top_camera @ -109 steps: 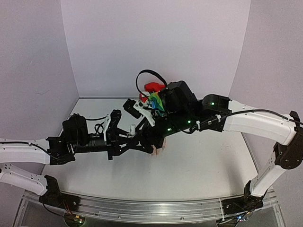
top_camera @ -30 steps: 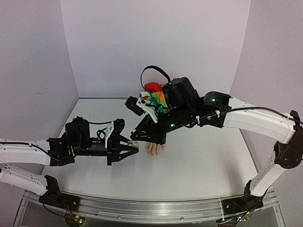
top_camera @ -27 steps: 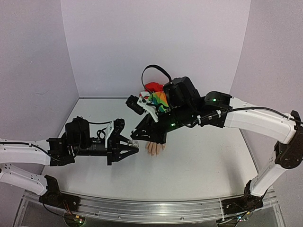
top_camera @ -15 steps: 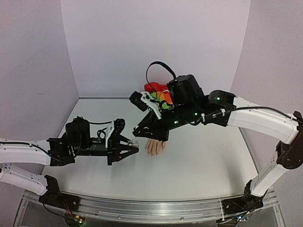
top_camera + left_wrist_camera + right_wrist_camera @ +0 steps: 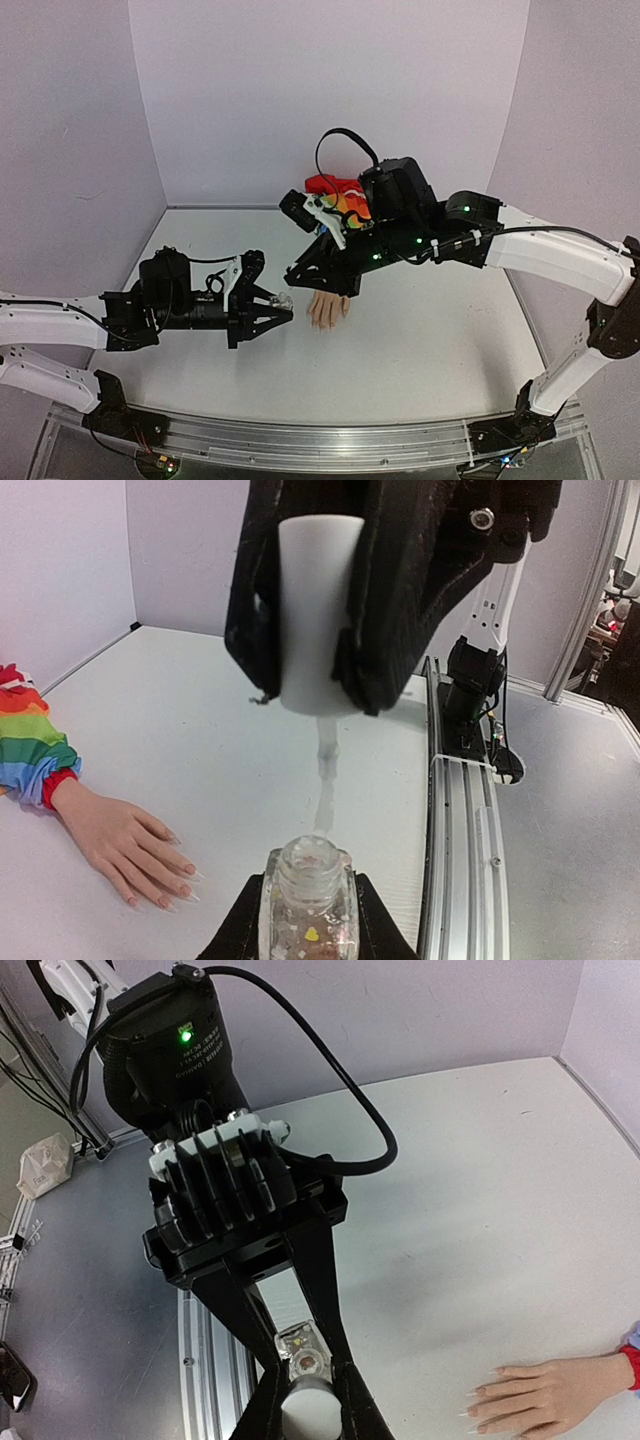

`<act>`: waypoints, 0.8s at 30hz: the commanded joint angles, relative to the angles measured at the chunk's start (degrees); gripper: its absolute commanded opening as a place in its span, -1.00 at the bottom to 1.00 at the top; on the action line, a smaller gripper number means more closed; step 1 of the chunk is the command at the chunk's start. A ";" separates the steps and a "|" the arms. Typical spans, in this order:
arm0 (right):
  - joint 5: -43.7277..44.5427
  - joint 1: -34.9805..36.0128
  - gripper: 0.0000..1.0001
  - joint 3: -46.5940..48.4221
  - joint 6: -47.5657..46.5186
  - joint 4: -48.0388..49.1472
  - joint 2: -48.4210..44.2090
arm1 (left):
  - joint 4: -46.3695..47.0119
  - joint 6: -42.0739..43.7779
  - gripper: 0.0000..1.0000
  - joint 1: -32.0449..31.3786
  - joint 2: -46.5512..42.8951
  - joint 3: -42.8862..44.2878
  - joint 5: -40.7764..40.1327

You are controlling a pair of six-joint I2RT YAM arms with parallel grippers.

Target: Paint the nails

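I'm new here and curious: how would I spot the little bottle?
Over the white table, find the left tool, black, pointing toward the fake hand. Pinched in it is the small clear bottle, open-necked with coloured flecks inside, unlike the white cap held above it.

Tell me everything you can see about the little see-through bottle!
The bottle is small and clear, like glass, with a squarish body, a round neck and tiny coloured specks inside. Its mouth is open. It stands upright, pinched between the black fingers of the left gripper. Right above, the right gripper holds the white cap, whose brush hangs down to the bottle's mouth; whether they touch I cannot tell.
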 commanded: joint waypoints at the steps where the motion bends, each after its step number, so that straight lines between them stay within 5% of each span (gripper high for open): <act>1: 2.43 -0.51 -1.00 -1.44 2.88 2.84 -4.22 | 0.07 0.83 -1.00 0.08 -0.10 1.02 -2.30; 9: 16.64 -0.68 -1.00 -8.84 18.41 4.72 -8.19 | 1.97 0.85 -1.00 0.05 -5.29 -1.79 -16.39; 15: 38.49 -0.68 -1.00 -16.61 42.77 6.30 -6.21 | -3.22 -0.11 -1.00 0.01 -9.55 2.89 -36.30; 24: 46.81 -0.60 -1.00 -17.13 59.06 6.93 4.91 | -17.34 2.30 -1.00 0.01 -7.91 15.97 -40.60</act>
